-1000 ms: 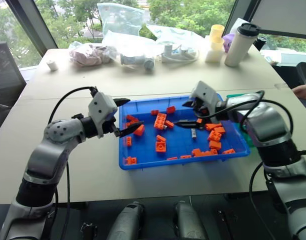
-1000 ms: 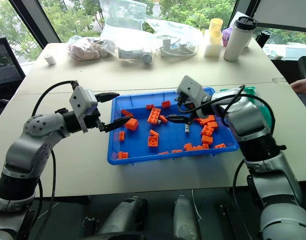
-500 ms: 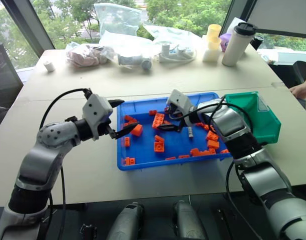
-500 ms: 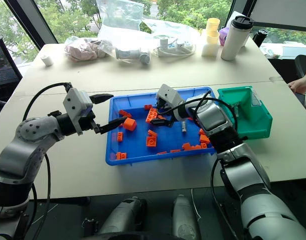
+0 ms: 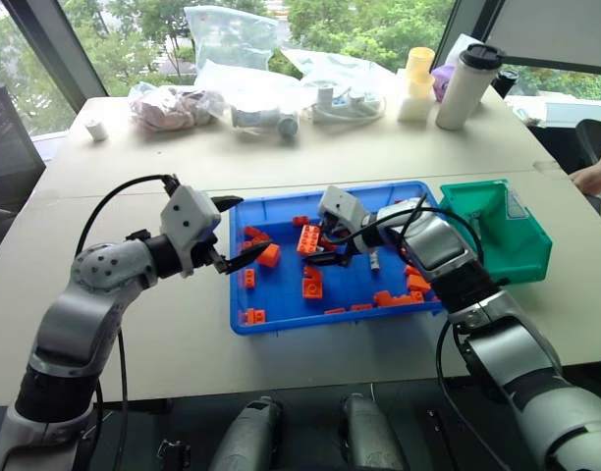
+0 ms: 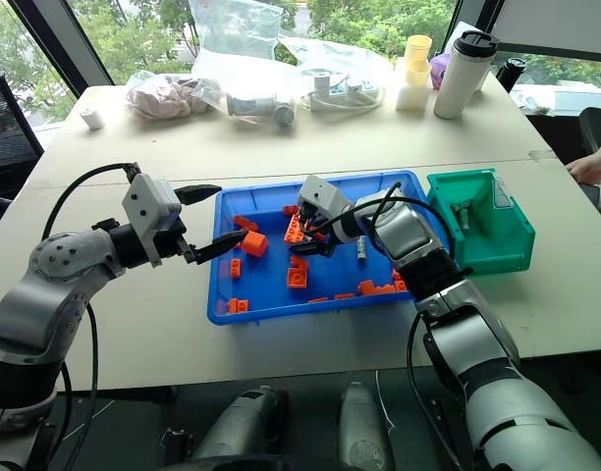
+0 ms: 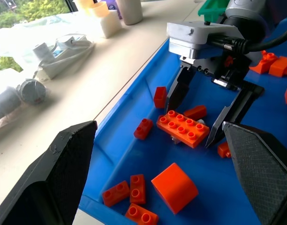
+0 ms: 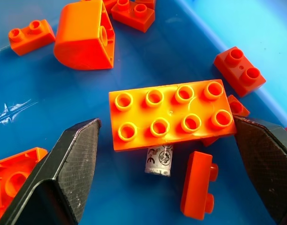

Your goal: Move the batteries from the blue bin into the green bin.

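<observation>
Right wrist view: released right gripper [image 8: 164,154] straddles a studded orange brick [image 8: 170,114] covering a grey metal battery [image 8: 158,160].

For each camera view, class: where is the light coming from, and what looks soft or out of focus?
Left eye view: daylight from the windows behind the table. Right wrist view: sheen on the blue bin, its near fingers soft. Left wrist view: blurred near fingers.

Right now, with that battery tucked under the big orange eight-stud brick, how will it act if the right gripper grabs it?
The battery looks like a smooth metal cylinder, so it may roll or slip. The eight-stud brick covers most of it, so the open right gripper would probably nudge that brick first.
</observation>
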{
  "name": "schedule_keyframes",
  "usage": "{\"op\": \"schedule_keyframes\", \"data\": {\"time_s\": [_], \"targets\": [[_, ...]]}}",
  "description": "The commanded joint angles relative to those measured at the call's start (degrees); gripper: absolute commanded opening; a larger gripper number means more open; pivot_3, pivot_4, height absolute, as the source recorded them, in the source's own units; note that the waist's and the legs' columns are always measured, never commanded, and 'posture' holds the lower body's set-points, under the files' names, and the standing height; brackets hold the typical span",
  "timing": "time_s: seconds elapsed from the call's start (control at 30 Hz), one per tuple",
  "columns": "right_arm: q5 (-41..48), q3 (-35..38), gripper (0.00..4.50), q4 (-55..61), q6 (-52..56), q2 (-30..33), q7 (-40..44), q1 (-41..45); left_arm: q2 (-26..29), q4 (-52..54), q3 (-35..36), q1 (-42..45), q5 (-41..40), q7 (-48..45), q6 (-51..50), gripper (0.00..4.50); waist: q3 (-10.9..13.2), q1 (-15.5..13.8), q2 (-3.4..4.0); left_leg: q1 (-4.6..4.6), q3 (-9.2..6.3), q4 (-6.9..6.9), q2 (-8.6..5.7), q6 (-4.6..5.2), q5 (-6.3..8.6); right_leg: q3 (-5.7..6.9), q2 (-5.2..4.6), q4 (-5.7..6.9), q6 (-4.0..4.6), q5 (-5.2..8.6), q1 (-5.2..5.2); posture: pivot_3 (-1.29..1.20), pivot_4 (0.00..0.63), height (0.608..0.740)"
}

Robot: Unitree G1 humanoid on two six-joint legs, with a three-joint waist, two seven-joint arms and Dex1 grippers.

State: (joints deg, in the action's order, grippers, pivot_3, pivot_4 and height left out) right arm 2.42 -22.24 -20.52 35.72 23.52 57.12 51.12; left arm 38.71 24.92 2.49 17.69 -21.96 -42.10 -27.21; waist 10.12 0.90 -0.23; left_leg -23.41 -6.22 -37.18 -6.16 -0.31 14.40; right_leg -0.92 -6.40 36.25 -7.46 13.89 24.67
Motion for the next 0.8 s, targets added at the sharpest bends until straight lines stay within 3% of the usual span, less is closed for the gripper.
{"op": "schedule_keyframes", "data": {"time_s": [0.03,0.1,0.13,0.33,0.5,0.8], "targets": [[-0.7,0.5,3.97,0.2,-1.5,-0.6,0.1,2.0,0.3,2.0,1.4,-0.1,-0.3,0.4,0.5,4.50,0.0,0.0,0.00,0.00,0.00,0.00,0.00,0.00,0.00,0.00,0.00,0.00,0.00,0.00,0.00,0.00,0.150,0.740],[-0.6,0.8,3.20,0.4,-1.4,-0.7,0.2,2.0,0.3,2.0,1.4,-0.2,-0.3,0.4,0.6,4.50,0.0,0.0,0.00,0.00,0.00,0.00,0.00,0.00,0.00,0.00,0.00,0.00,0.00,0.00,0.00,0.00,0.150,0.740],[-0.5,0.9,3.11,0.9,-0.9,-0.7,0.4,2.1,0.3,2.0,1.4,-0.3,-0.3,0.4,0.6,4.50,0.0,0.0,0.00,0.00,0.00,0.00,0.00,0.00,0.00,0.00,0.00,0.00,0.00,0.00,0.00,0.00,0.150,0.740],[1.3,1.7,3.11,9.3,2.8,1.5,2.9,1.3,0.3,2.3,1.3,-0.4,-0.2,0.6,0.5,4.50,0.0,0.0,0.01,0.00,0.00,0.00,0.00,0.00,0.00,0.00,0.00,0.00,0.00,0.00,0.01,0.00,0.150,0.740],[6.8,-1.7,3.11,28.5,7.2,4.6,9.4,-3.9,0.3,2.2,1.4,-0.5,-0.4,0.5,0.6,4.50,0.0,-0.1,0.01,0.00,-0.02,0.03,0.00,0.01,0.01,0.01,-0.01,-0.01,0.00,0.00,0.01,0.00,0.150,0.740],[6.0,-8.1,3.11,27.7,5.2,2.1,9.1,-5.5,0.0,2.2,1.0,0.0,-0.4,0.7,0.3,4.50,0.0,-0.1,0.00,0.01,-0.02,0.00,0.00,0.01,0.01,0.01,-0.01,0.02,0.00,0.00,0.00,0.00,0.150,0.740]]}}
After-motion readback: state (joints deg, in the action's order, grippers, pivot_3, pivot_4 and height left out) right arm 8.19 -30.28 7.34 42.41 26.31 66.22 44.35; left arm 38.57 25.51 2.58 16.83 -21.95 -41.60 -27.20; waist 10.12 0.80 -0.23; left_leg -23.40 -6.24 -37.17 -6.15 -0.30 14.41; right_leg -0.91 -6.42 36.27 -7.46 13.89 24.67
